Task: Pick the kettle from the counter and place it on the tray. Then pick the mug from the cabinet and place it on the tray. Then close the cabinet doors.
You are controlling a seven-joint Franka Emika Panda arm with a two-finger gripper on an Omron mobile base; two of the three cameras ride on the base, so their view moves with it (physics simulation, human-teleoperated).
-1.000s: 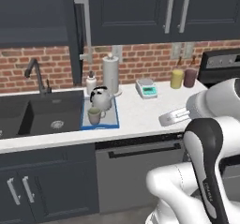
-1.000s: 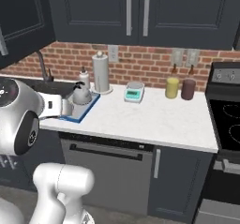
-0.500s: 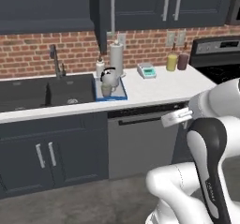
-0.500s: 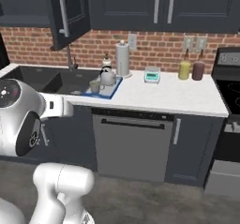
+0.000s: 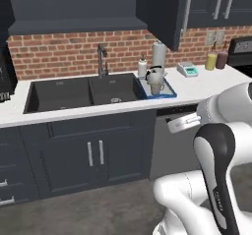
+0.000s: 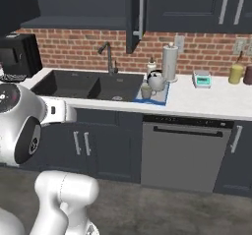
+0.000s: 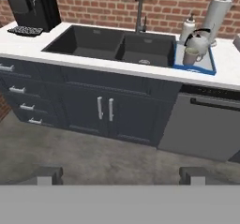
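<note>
The kettle [image 5: 156, 74] and the mug [image 5: 156, 88] both sit on the tray [image 5: 167, 92], on the counter [image 5: 206, 86] just right of the sink [image 5: 83, 92]. Over the last second the base has backed off and swung left, so the whole scene has shifted; I judge only the cabinet doors [image 5: 167, 13] remain, one still hanging open above the tray. The gripper [image 7: 122, 175], jaws spread and empty, is held low, well short of the counter.

Kettle [image 6: 156, 80] and mug [image 6: 146, 90] on tray [image 6: 160, 100]; cabinet door [image 6: 135, 13] open above.
</note>
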